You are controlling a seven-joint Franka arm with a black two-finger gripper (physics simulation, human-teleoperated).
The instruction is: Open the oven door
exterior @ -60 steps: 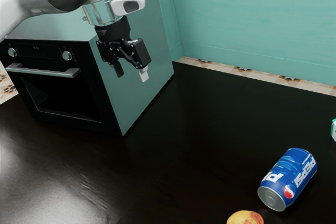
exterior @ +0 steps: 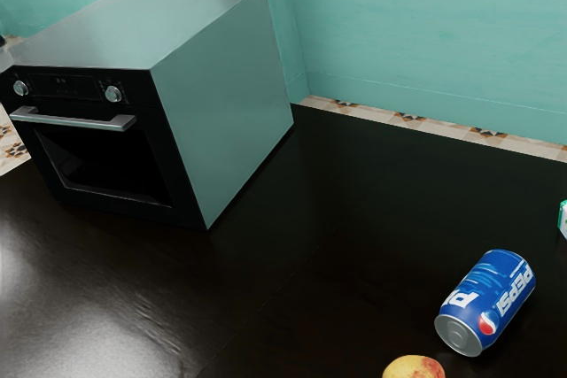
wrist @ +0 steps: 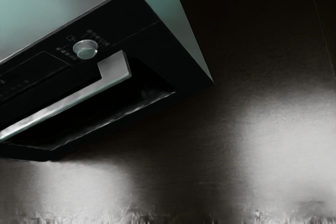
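Door (exterior: 99,164) apparently shut, at left in the exterior and wrist frames, with handle (exterior: 75,120) jutting forward, presumably for a frontal pull; gripper apart, together or clamped, cannot tell. Under the oven (exterior: 226,112), glossy dark table (exterior: 301,245), with can (exterior: 485,303) on its side and fruit (exterior: 415,368) at lower right; beyond, patterned tiles (exterior: 407,119) and teal wall (exterior: 425,33).

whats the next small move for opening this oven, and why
I'd probably shift the tool toward the middle of the handle before going in to grasp it. The door looks shut, and in the wrist view the handle lies off-centre, its bar running out to the picture's edge, with bare table nearer the middle.
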